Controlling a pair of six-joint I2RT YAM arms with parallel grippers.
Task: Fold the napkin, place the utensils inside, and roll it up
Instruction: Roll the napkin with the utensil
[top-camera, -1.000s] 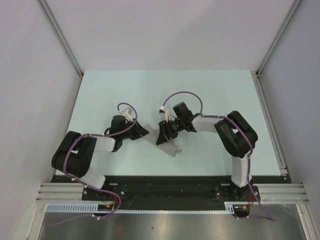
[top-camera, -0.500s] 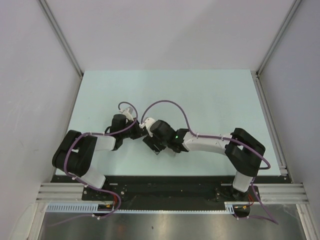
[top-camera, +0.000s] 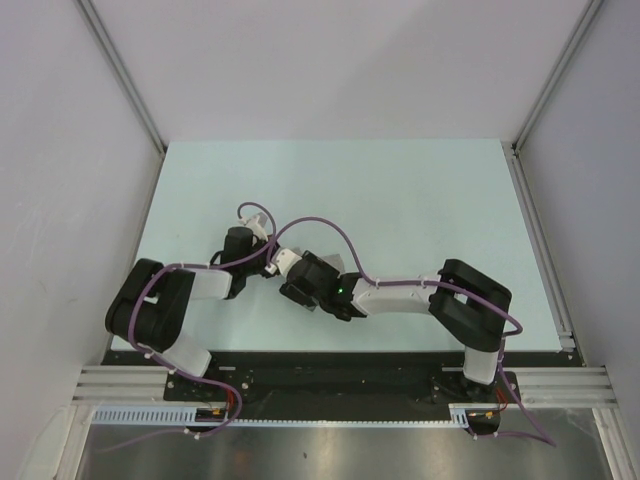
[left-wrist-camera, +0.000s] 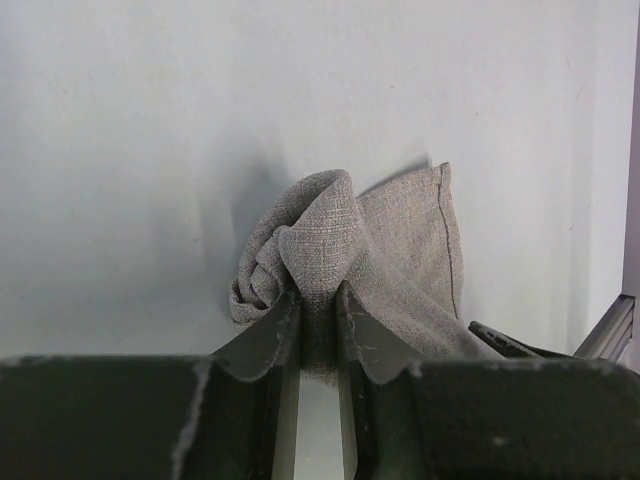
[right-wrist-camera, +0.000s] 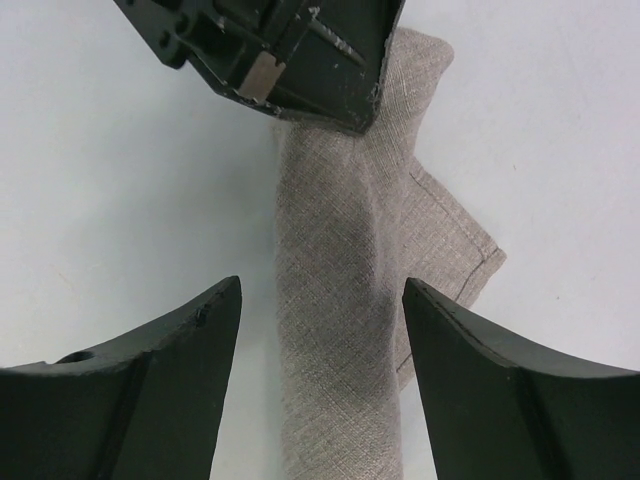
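Observation:
The light-grey napkin (right-wrist-camera: 335, 330) lies as a narrow roll on the table, with a loose hemmed corner sticking out to one side. My left gripper (left-wrist-camera: 318, 295) is shut on one bunched end of the napkin (left-wrist-camera: 340, 230). My right gripper (right-wrist-camera: 320, 300) is open and straddles the roll, with its fingers clear of the cloth on both sides. The left gripper (right-wrist-camera: 290, 50) shows just beyond it. In the top view the two grippers, left (top-camera: 270, 262) and right (top-camera: 297, 288), meet at the table's near middle and hide most of the napkin. No utensils are visible.
The pale table (top-camera: 400, 190) is walled on the left, back and right, with a metal rail (top-camera: 540, 240) along its right edge. Purple cables (top-camera: 320, 222) loop above both wrists. A dark finger tip (left-wrist-camera: 505, 340) shows low right in the left wrist view.
My right arm has turned its hand almost in place, keeping its open gripper over the roll next to the left gripper. The left gripper stayed put, shut on the napkin.

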